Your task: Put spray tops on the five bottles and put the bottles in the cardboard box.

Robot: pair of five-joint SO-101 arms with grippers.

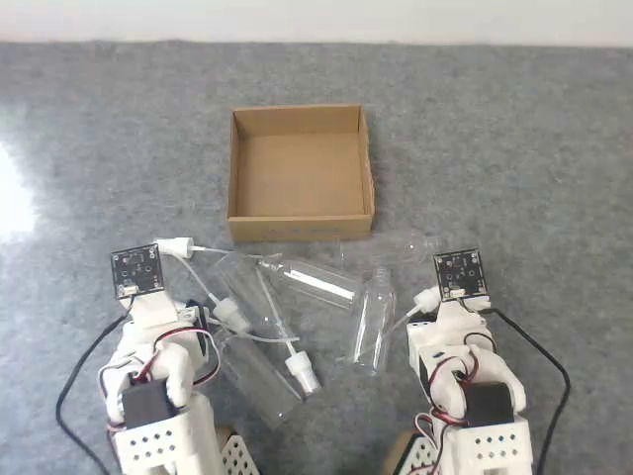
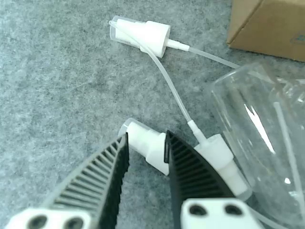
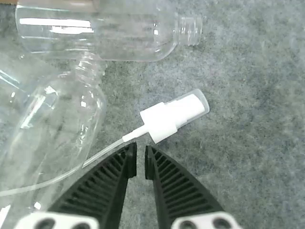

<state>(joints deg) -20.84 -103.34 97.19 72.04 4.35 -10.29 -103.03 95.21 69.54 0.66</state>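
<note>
— Bottles: where are they?
— On their sides on the grey tabletop, clustered between the cardboard box and the near edge. The box sits open around the middle, towards the far edge.
— And the left tool?
— Partly open around a white spray top, low over the tabletop, just beside a clear bottle.
— The right tool?
— Jaws drawn together, nothing between them. A loose spray top lies just past the tips, its tube running by one finger. Two bottles with bare threaded necks lie beyond.
</note>
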